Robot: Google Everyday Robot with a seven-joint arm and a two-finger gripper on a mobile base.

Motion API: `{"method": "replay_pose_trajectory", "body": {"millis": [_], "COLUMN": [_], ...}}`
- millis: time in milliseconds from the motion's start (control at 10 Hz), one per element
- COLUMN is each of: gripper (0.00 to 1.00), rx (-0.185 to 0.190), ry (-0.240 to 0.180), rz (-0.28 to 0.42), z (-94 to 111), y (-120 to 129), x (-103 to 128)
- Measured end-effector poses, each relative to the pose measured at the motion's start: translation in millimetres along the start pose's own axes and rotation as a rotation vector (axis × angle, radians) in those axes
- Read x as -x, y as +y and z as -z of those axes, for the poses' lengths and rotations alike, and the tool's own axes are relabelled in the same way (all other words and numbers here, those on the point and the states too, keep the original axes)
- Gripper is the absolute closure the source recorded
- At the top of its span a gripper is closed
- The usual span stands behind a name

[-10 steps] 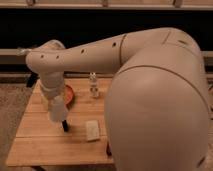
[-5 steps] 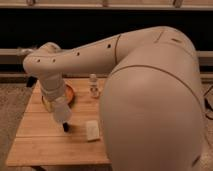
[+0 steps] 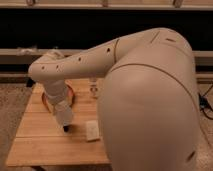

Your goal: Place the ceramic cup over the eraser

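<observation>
The gripper (image 3: 65,128) is seen well above the wooden table (image 3: 45,147), with a dark object on it just beside the eraser (image 3: 91,131), which lies at its 3 o'clock. How wide the gripper stands cannot be told. The ceramic cup is not made out. A white tapered shape just above the dark object may be the cup or the wrist; which one cannot be told.

The cup is judged stiff, smooth, fairly light and breakable. A side hold near the rim is advised, and it should be set down softly.

The orange pan (image 3: 73,95) sits at 12 o'clock and the shaker bottle (image 3: 93,88) at 1 o'clock.

Against half a second ago, the white shape is found slightly lower and nearer the dark object. The pan, bottle and eraser are unmoved.
</observation>
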Motion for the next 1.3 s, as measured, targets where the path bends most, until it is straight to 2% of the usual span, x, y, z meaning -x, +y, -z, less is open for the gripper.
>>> {"method": "replay_pose_trajectory", "body": {"millis": [200, 300, 400, 700, 800, 1100, 1200, 1300], "gripper": [0.76, 0.67, 0.56, 0.26, 0.21, 0.2, 0.2, 0.2], "rx": [0.034, 0.044, 0.052, 0.042, 0.041, 0.06, 0.081, 0.096], "ry": [-0.03, -0.031, -0.024, 0.005, 0.011, -0.01, -0.038, -0.085], "rz": [-0.046, -0.054, -0.059, -0.053, -0.054, -0.067, -0.066, -0.068], "z": [-10, -19, -31, -53, -57, -64, -64, -59], "y": [-3, -2, 2, 9, 11, 10, 10, 9], "x": [-2, -3, -4, -7, -8, -11, -12, -12]}}
